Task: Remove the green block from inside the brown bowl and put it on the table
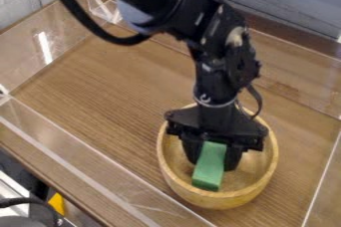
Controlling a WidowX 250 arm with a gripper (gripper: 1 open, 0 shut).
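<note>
Gripper (212, 155) straddles flat green block (210, 169) in round wooden brown bowl (180, 183).

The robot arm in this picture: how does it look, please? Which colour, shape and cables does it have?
The arm is glossy black, built of thick rounded segments. A black cable loops beside its upper part, and a thin one hangs near the wrist. The gripper is black too, with a wide crossbar and two chunky fingers. No markings are readable.

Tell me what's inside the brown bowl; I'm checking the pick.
The green block lies inside the brown bowl, its near end showing. The gripper, reaching down into the bowl, covers the block's far end and the bowl floor behind.
</note>
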